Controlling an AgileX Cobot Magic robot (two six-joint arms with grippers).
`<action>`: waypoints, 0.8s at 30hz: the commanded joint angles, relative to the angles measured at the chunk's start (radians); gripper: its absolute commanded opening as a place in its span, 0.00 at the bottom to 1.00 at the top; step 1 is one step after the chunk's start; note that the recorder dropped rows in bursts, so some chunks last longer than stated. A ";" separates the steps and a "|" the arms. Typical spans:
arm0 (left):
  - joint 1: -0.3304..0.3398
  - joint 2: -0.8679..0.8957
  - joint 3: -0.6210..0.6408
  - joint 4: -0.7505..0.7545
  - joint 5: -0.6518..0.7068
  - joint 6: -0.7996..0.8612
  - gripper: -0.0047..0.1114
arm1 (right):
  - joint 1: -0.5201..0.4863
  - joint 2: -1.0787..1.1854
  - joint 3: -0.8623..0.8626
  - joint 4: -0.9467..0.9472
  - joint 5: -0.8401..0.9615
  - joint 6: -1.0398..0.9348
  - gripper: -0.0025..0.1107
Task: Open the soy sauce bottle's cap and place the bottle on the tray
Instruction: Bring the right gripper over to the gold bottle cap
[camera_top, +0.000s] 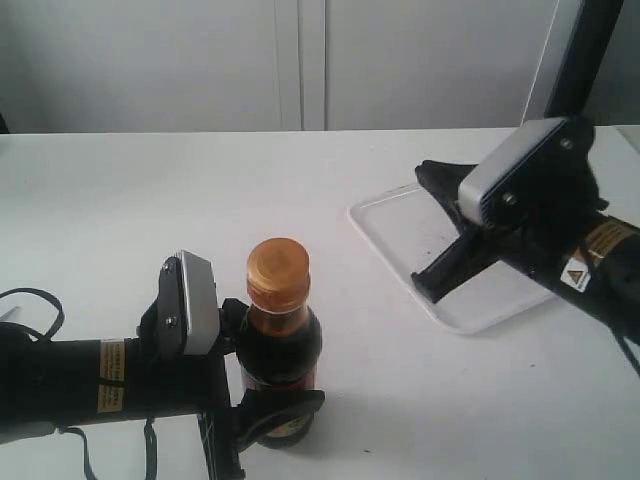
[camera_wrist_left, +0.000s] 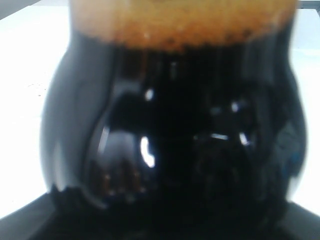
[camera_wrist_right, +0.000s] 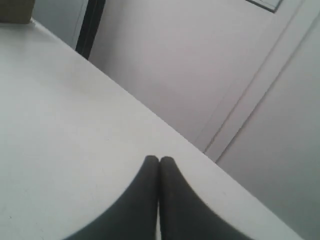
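Observation:
The soy sauce bottle (camera_top: 283, 345) stands upright on the white table at the front, dark liquid inside, its label mostly hidden. Its orange-brown cap (camera_top: 278, 271) sits closed on top. My left gripper (camera_top: 266, 372) comes in from the left and is shut on the bottle's body, one finger behind it and one in front. In the left wrist view the dark bottle (camera_wrist_left: 170, 125) fills the picture, with its amber neck at the top. My right gripper (camera_top: 424, 176) hovers over the white tray (camera_top: 385, 222) at the right. Its fingertips (camera_wrist_right: 151, 162) press together, holding nothing.
The tray lies on the right half of the white table (camera_top: 120, 220), partly hidden by the right arm. A dark post (camera_top: 590, 50) rises at the back right, before pale cabinet doors. A cable (camera_top: 30, 300) loops by the left arm.

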 joint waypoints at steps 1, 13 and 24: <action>-0.002 -0.002 0.004 0.023 0.020 -0.010 0.04 | 0.039 0.063 0.005 0.024 -0.070 -0.223 0.02; -0.002 -0.002 0.004 0.023 0.020 -0.010 0.04 | 0.159 0.113 -0.021 0.043 -0.109 -0.328 0.02; -0.002 -0.002 0.004 0.016 0.020 -0.029 0.04 | 0.247 0.113 -0.022 0.005 -0.109 -0.408 0.02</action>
